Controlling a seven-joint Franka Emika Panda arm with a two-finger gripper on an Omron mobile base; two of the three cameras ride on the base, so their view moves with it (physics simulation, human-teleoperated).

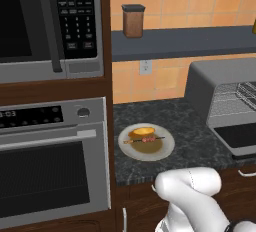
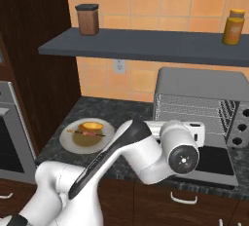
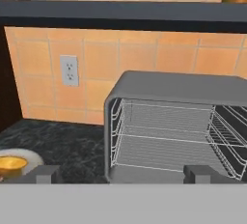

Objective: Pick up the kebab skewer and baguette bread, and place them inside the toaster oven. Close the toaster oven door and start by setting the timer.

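Dark stone bench: near its left edge a plate carries the kebab skewer and baguette bread. Fingers spread, empty. Skewer looks light, thin; pinch mid-stick.

Skewer and bread lie on a plate, left of the open toaster oven.

A white plate near the bench's front edge holds the baguette bread and kebab skewer. The toaster oven stands open at the right end.
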